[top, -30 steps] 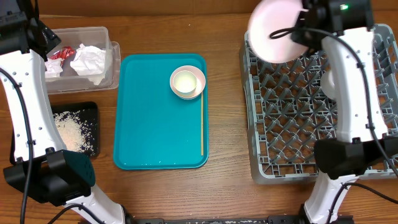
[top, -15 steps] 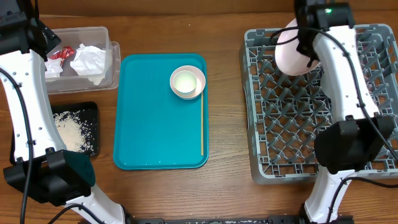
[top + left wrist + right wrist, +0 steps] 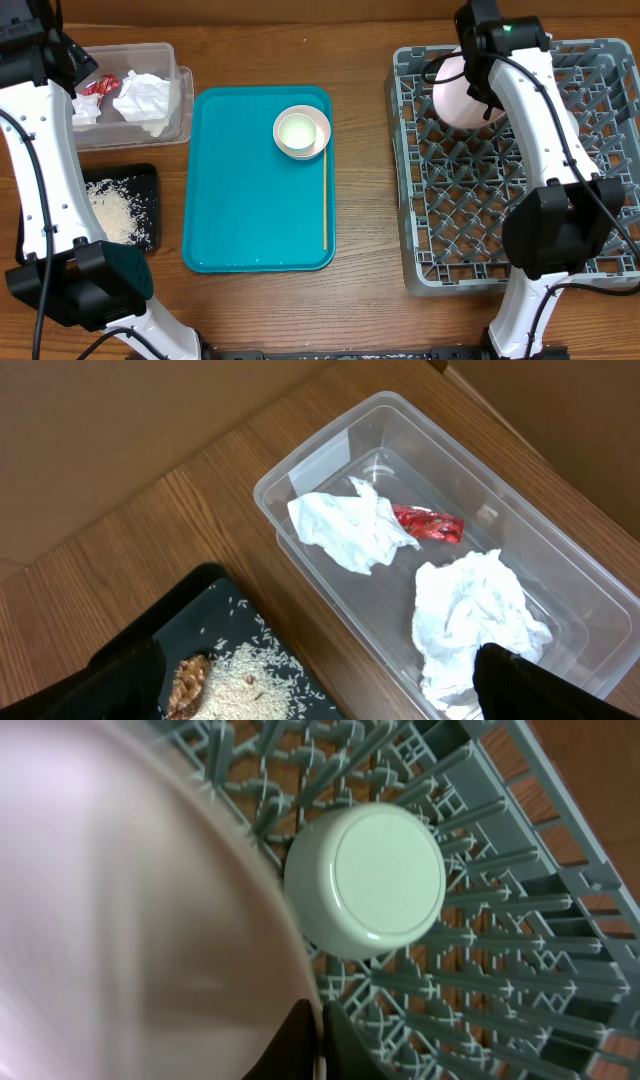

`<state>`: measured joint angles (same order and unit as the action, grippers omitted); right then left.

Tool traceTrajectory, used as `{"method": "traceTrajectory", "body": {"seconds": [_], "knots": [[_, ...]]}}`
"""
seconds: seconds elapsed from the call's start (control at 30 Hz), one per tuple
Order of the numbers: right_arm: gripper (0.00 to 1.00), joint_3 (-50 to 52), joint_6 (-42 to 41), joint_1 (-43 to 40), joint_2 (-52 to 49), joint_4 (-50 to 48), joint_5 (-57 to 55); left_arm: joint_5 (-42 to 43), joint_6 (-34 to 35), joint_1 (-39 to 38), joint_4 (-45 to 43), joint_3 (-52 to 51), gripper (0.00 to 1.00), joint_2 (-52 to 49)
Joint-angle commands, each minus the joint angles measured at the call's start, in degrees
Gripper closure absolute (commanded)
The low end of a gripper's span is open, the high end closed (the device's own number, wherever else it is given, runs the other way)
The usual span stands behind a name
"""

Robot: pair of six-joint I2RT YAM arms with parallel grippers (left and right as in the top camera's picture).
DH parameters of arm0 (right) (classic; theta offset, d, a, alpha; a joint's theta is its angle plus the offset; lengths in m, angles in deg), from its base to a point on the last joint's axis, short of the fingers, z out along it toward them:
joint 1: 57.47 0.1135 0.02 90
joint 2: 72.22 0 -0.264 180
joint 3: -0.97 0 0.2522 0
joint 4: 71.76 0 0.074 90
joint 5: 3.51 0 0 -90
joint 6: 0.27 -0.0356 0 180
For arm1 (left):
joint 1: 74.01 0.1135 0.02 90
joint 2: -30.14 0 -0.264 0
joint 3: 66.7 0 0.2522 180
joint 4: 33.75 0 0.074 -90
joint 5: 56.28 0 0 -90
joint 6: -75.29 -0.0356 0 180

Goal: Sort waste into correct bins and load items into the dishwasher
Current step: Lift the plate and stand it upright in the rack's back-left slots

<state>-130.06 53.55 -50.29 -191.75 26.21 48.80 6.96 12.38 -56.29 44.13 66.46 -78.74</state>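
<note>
Plate (image 3: 455, 92), pale pink, was pinched at its rim by R gripper (image 3: 318, 1045), fingers closed tight on it. It sat tilted over far-left part of grey rack (image 3: 400, 180), near an upturned whitish bowl (image 3: 365, 880); contact w/ pegs unclear. L gripper (image 3: 320, 660) hung wide open, empty, above clear tub (image 3: 300, 470) w/ napkins (image 3: 470, 610) & red wrapper (image 3: 428, 525).
</note>
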Motion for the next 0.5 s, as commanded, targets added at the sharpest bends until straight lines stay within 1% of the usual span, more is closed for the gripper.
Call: {"method": "traceTrajectory", "body": {"seconds": [0.0, 0.13, 0.3, 0.37, 0.4, 0.43, 0.47], "knots": [[0.91, -2.8, 0.2, 0.6, 1.6, 0.7, 2.4, -0.2, 0.8, -0.3, 0.0, 0.3, 0.0, 0.0], [0.9, -3.6, 0.4, 1.7, 3.4, 1.6, 4.0, -0.2, 0.8, -0.3, 0.0, 0.3, 0.0, 0.0], [0.84, -3.6, 0.6, 2.9, 6.5, 1.9, 7.5, -0.2, 0.8, -0.3, 0.0, 0.3, 0.0, 0.0], [0.47, -3.6, 0.6, 3.4, 8.3, 1.6, 9.6, -0.2, 0.8, -0.3, 0.0, 0.3, 0.0, 0.0], [0.23, -3.8, 0.6, 3.6, 9.1, 1.5, 10.5, -0.2, 0.8, -0.3, 0.0, 0.3, 0.0, 0.0], [0.02, -4.1, 0.6, 3.7, 10.0, 1.3, 11.6, -0.2, 0.8, -0.3, 0.0, 0.3, 0.0, 0.0], [0.0, -4.8, 0.6, 3.8, 11.0, 1.3, 13.0, -0.2, 0.8, -0.3, 0.0, 0.3, 0.0, 0.0]]}}
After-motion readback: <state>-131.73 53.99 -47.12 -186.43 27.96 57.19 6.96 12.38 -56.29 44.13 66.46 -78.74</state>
